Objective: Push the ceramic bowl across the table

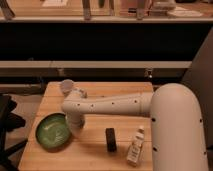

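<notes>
The ceramic bowl (53,131) is wide, shallow and green, with pale streaks inside. It sits near the left front of the light wooden table (100,145). My white arm reaches from the right across the table and bends down at its elbow. The gripper (74,125) points down right beside the bowl's right rim, close to or touching it. Its tips are hidden behind the wrist.
A small white cup (66,86) stands at the table's back left. A dark cylinder (111,139) and a pale bottle (135,146) lie near the front right. A dark chair (7,120) is off the table's left edge. Shelving runs behind the table.
</notes>
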You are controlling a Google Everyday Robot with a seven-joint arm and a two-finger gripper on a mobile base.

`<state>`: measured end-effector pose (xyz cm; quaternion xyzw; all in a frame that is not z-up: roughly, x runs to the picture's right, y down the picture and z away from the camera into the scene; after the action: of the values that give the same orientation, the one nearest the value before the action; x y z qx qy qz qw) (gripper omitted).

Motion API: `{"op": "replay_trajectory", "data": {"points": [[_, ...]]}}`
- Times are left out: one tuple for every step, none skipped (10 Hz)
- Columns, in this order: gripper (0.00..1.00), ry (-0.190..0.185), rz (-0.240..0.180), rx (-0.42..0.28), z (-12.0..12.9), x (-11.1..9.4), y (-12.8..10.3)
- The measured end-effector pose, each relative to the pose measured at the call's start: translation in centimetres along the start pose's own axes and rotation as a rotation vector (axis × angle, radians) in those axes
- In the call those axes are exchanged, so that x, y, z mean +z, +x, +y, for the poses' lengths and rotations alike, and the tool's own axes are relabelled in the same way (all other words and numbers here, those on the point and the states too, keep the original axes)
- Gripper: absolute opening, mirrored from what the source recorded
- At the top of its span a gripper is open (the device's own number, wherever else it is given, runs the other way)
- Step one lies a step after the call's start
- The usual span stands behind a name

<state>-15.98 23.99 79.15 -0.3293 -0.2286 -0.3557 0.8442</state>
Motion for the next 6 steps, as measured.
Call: {"op": "replay_trajectory", "data": {"points": [[0.02, -0.001, -0.001, -0.004, -0.06, 0.03, -0.10], [0.02, -0.003, -0.001, -0.006, -0.10, 0.05, -0.18], [0.02, -0.005, -0.001, -0.009, -0.17, 0.05, -0.28], [0.02, -0.005, -0.002, -0.011, -0.23, 0.03, -0.33], [0.02, -0.007, -0.002, -0.014, -0.27, 0.01, -0.38], [0.02, -0.009, -0.002, -0.018, -0.35, 0.00, -0.48]]}}
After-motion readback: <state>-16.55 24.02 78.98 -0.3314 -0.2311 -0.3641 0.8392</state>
